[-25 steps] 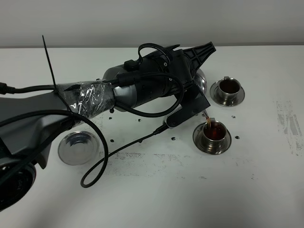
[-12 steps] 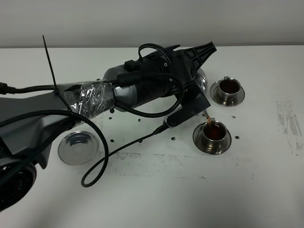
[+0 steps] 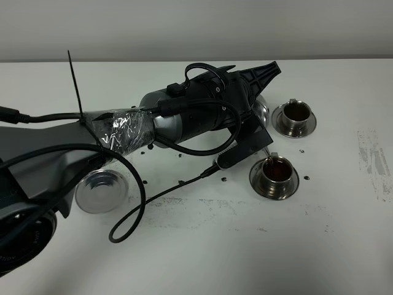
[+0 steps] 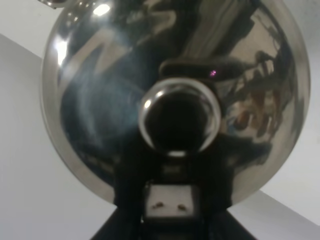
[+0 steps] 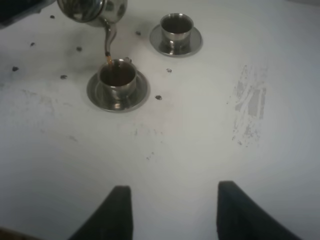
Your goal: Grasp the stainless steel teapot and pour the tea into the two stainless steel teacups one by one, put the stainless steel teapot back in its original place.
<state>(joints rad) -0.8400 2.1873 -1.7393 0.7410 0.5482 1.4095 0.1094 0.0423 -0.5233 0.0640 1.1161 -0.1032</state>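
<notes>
Left arm has shifted a touch. Shiny squat steel teapot, centre-right, trickles into the near steel teacup; pour ending. Left fingers clamped on teapot, right fingers apart.

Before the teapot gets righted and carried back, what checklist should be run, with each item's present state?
1. Far teacup holds tea: ok.
2. Near teacup filled: ok, it looks well filled.
3. Pour from the spout ended: not ok, a thin stream runs into the near teacup.
4. Left pincer shut on the tilted teapot: ok.
5. Empty saucer, likely the return spot, unoccupied: ok.
6. Right pincer open and apart from both teacups: ok.
</notes>
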